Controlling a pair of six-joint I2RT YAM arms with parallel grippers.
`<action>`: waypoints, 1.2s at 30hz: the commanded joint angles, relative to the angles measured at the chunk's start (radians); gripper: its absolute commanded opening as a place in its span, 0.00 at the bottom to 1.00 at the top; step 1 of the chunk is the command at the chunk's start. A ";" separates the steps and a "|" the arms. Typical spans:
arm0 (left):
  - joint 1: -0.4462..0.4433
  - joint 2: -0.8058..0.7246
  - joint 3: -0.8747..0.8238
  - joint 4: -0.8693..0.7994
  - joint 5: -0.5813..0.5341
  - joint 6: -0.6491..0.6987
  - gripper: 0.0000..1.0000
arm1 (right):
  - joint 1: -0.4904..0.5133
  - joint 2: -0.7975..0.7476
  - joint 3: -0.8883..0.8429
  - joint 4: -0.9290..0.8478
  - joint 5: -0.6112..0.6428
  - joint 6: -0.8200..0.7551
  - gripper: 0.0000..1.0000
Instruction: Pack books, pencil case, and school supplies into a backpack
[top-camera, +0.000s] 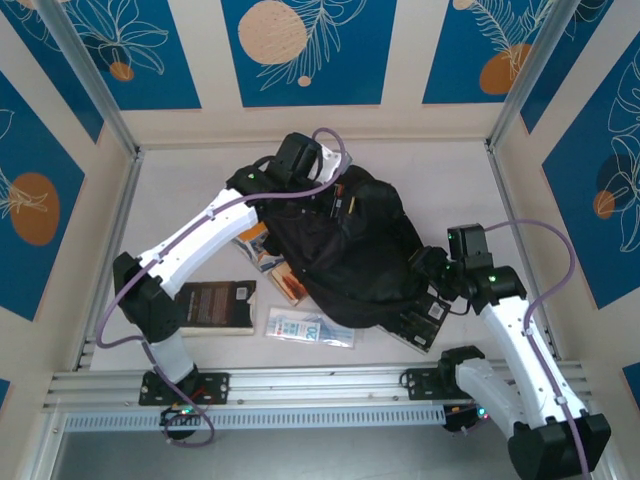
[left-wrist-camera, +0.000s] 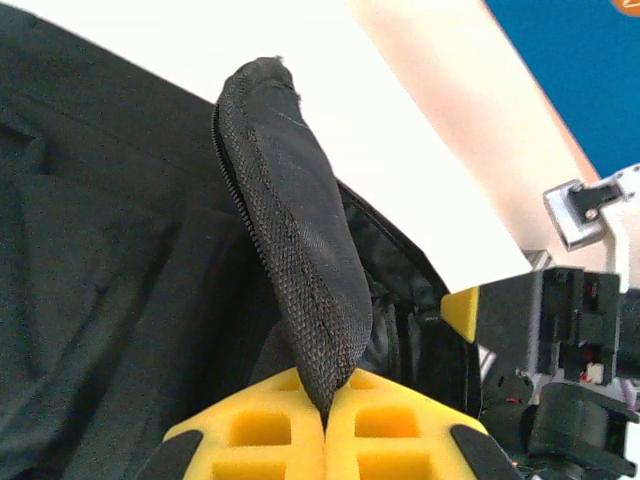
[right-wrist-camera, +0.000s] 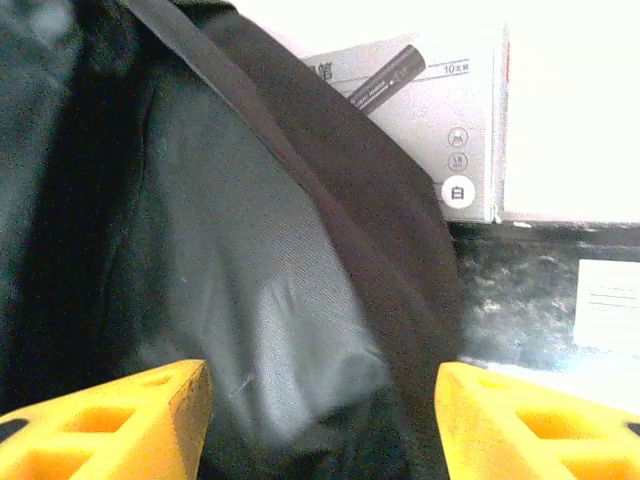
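At the far end of the large soft black fabric backpack (top-camera: 365, 260), the left gripper (left-wrist-camera: 325, 408) is clamped tight on a black mesh-weave flap (left-wrist-camera: 295, 230), which rises upright and curved. The right gripper (right-wrist-camera: 325, 400) has its jaws apart, with smooth dark cloth between them. The backpack lies mid-table, its long axis slanting from far-left to near-right. A long flat white-and-blue pencil case (top-camera: 310, 328) lies just beside its near edge.
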 joint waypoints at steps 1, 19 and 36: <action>0.017 -0.019 0.109 0.031 0.043 -0.010 0.00 | 0.078 -0.047 0.076 -0.112 0.192 0.017 0.62; 0.061 0.016 0.618 -0.130 -0.074 0.058 0.00 | 0.225 0.030 0.109 0.186 0.025 -0.040 0.60; 0.155 -0.442 0.085 -0.013 -0.683 0.192 0.00 | 0.451 0.733 0.588 0.479 -0.072 -0.148 0.57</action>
